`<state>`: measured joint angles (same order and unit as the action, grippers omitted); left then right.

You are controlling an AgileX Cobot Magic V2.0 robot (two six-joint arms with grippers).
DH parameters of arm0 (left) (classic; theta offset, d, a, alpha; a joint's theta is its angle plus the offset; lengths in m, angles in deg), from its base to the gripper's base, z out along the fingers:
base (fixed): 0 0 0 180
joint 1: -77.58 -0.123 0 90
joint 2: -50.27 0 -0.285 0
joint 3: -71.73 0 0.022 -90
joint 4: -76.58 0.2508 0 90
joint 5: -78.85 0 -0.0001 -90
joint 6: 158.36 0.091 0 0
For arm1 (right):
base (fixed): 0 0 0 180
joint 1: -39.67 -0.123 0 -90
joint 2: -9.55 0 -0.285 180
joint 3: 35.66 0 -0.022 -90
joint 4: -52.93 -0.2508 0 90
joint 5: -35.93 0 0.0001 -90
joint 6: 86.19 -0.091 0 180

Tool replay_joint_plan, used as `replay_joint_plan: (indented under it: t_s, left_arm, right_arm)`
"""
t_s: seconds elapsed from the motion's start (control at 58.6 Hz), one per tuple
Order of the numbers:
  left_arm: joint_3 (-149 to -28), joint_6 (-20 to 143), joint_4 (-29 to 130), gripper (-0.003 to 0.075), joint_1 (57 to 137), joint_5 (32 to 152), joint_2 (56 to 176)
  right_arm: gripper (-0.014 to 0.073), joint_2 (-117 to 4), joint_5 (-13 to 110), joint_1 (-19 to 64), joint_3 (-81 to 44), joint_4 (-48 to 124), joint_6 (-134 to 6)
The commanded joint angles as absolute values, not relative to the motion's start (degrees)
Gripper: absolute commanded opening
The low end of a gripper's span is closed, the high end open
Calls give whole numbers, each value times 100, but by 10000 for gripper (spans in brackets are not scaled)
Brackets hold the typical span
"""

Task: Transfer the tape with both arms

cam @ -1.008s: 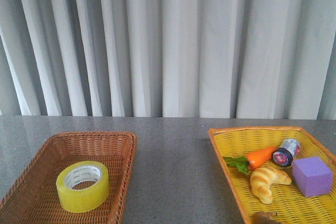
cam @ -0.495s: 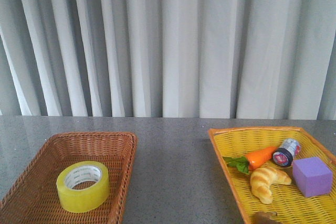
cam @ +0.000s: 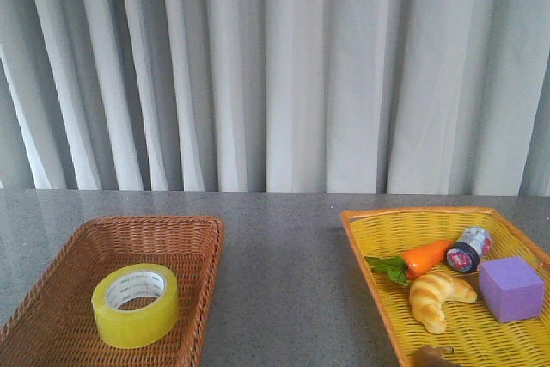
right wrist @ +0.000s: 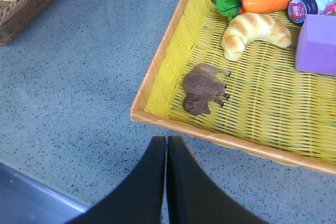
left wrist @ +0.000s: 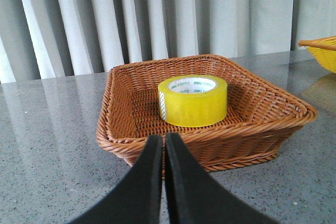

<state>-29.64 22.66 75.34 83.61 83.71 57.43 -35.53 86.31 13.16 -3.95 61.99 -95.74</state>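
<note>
You can read "deli" in green print, repeated around the white inner core of the tape (left wrist: 192, 100); the small dark cylinder's (cam: 468, 248) label stays illegible.

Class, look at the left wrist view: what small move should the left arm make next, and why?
Probably open the left claw and advance toward the tape. Its fingers are pressed shut outside the brown basket, while the roll lies flat inside, untouched.
</note>
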Motion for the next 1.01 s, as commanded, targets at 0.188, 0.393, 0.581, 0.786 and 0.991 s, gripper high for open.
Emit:
replay_joint_plan:
  t_s: [0.188, 0.393, 0.581, 0.786, 0.991]
  left_arm:
    - [-3009, 2218, 7478, -6, 8354, 8001, 5660]
    - [-3009, 2222, 7478, -6, 8354, 8001, 5660]
    - [-3009, 2222, 7478, -6, 8354, 8001, 5660]
    - [-3009, 2222, 7478, -6, 8354, 8001, 5660]
    - [-3009, 2222, 7478, -6, 8354, 8001, 5660]
  right_arm:
    - [-7, -3575, 8330, 1359, -548, 6299, -9543]
    - [-7, -3032, 7611, 1758, 8, 6326, -9589]
    - [-7, -1500, 5939, 3047, 1577, 6196, -9589]
    - [-7, -77, 5017, 4061, 2988, 5984, -9589]
    - [-7, 124, 3960, 4159, 3982, 5959, -9567]
